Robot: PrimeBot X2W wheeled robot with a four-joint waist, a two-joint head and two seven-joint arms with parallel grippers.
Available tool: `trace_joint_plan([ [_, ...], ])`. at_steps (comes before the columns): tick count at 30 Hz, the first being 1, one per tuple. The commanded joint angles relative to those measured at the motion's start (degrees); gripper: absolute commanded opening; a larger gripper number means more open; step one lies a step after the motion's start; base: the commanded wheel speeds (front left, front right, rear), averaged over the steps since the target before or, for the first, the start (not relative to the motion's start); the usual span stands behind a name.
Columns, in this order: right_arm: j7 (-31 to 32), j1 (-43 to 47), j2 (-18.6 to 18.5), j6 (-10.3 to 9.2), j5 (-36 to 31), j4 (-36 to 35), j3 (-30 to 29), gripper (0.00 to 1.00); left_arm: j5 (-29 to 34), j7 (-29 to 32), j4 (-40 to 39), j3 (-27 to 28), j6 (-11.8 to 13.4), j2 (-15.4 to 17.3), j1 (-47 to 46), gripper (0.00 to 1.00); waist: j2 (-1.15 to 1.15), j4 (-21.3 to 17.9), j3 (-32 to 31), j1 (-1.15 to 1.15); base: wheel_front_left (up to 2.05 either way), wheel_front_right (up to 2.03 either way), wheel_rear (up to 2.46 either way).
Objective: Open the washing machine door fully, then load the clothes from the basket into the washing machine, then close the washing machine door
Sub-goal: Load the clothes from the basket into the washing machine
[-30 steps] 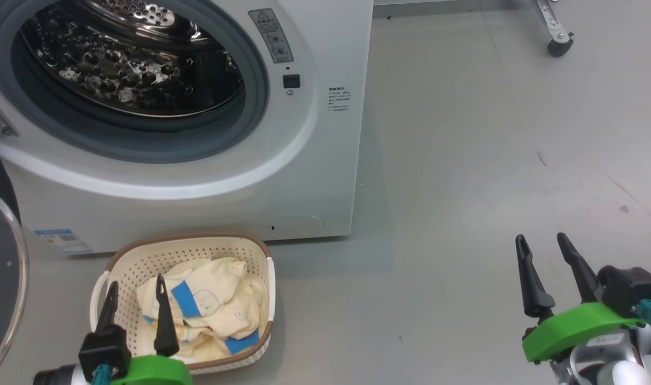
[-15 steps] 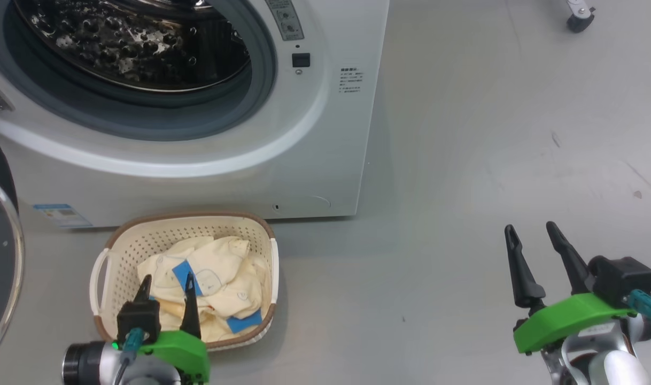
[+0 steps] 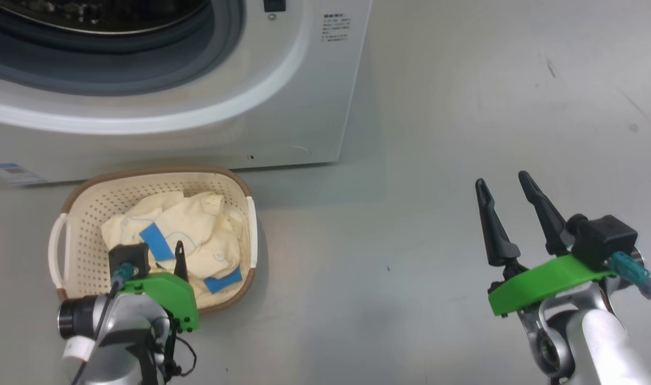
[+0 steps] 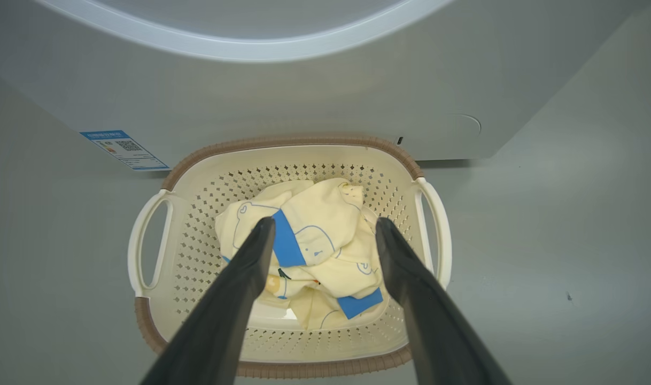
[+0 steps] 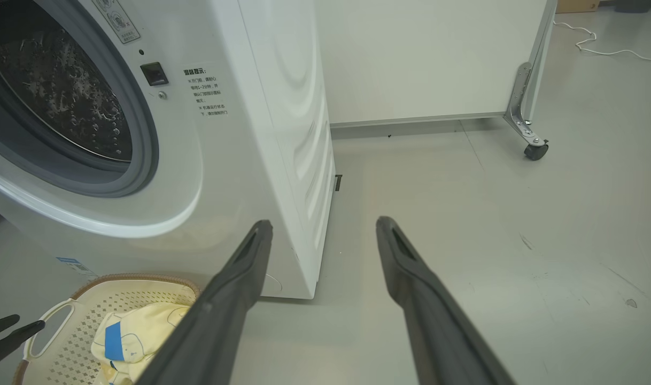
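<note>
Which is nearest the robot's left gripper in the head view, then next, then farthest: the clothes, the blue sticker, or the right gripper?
1. The clothes, in the basket just below the left gripper.
2. The blue sticker, low on the washing machine, up and left.
3. The right gripper, far across on the right.

The washing machine (image 3: 283, 107) has a smooth, glossy shell and a shiny dimpled steel drum (image 5: 53, 101), the basket (image 4: 197, 256) is perforated plastic, and the clothes (image 4: 325, 230) are soft, matt cloth.
</note>
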Motion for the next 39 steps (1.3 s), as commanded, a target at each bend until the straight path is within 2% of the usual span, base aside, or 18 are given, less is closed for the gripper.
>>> trace_joint_plan([
  [1, -0.9, -2.5, -0.8, 0.01, 0.1, -2.0, 1.7, 1.00, -0.9, 0.7, 1.4, 2.1, -0.6, 1.2, -2.8, 1.00, 0.00, -2.3, 4.0, -0.01, 0.00, 0.00, 0.00],
  [12, -4.0, -7.6, -0.9, 0.01, 1.8, 0.4, 4.4, 1.00, -6.3, 7.2, 12.4, 6.0, -3.7, 4.0, -13.2, 1.00, 0.00, -6.3, 13.9, -0.01, 0.00, 0.00, 0.00],
  [21, -6.7, -11.8, -0.8, 0.01, 3.3, 2.2, 7.2, 1.00, -7.7, 11.6, 15.7, 6.6, -5.3, 8.3, -19.0, 1.00, 0.00, -9.5, 21.2, -0.01, 0.00, 0.00, 0.00],
  [30, -8.7, -14.6, -0.7, 0.01, 5.2, 3.3, 8.5, 1.00, -9.1, 13.5, 16.5, 7.6, -4.7, 12.1, -23.8, 1.00, 0.00, -11.9, 28.4, -0.01, 0.00, 0.00, 0.00],
  [39, -9.9, -16.7, -0.7, 0.01, 5.7, 4.4, 9.8, 1.00, -9.6, 14.5, 16.9, 7.7, -1.8, 13.6, -27.7, 1.00, 0.00, -13.0, 33.2, -0.01, 0.00, 0.00, 0.00],
])
